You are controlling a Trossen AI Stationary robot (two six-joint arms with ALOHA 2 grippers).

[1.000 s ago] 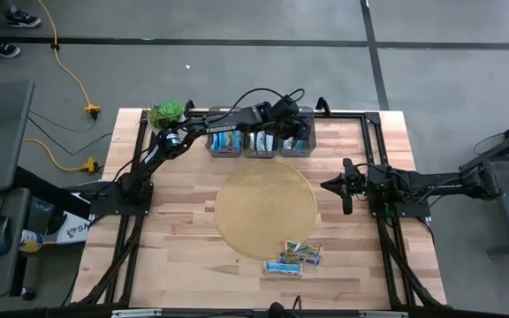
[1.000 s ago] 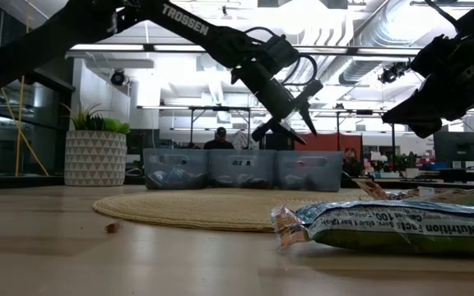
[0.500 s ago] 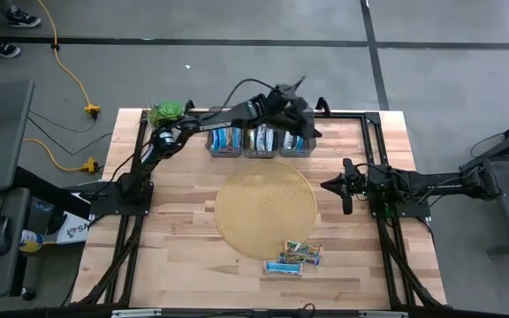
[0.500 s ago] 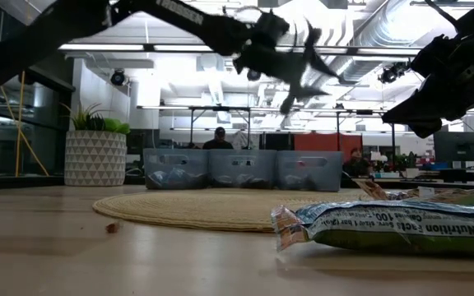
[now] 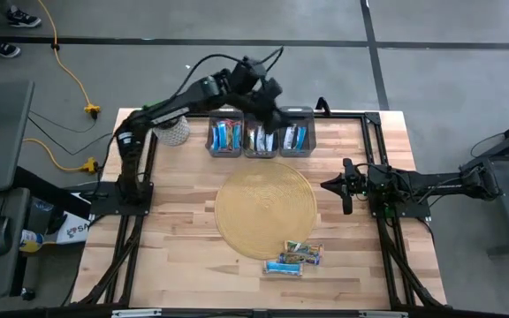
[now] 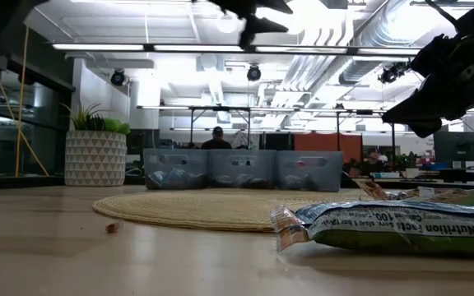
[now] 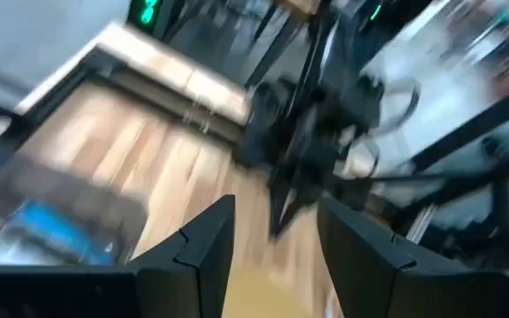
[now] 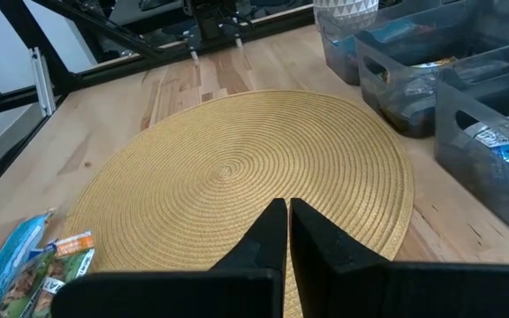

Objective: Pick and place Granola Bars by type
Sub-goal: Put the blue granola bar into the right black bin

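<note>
- High view: we log the left gripper [image 5: 277, 104] raised above the far edge of the table, over the three grey bins [image 5: 260, 139] that stand in a row just beyond the round woven mat [image 5: 265, 208]. We cannot tell its finger spacing from here. Sorted granola bars [image 5: 225, 137] lie inside the bins. A small cluster of unsorted bars [image 5: 293, 258] lies on the table at the near rim of the mat, touching or just overlapping it. The right gripper [image 5: 346, 198] waits just beside the mat's right edge, well apart from both groups. A potted plant [image 5: 174, 132] stands left of the bins.
- Low view: we see only a dark part of the left arm at the top edge; one wrapped bar [image 6: 401, 226] lies close to the lens, the bins [image 6: 242, 169] stand behind the mat [image 6: 212, 207].
- Left wrist view: we note the fingers [image 7: 198, 249] spread apart with nothing between them; the picture is smeared.
- Right wrist view: we record the fingers [image 8: 272, 235] pressed together, holding nothing, above the mat [image 8: 237, 172]; bars [image 8: 38, 261] lie at its rim.
</note>
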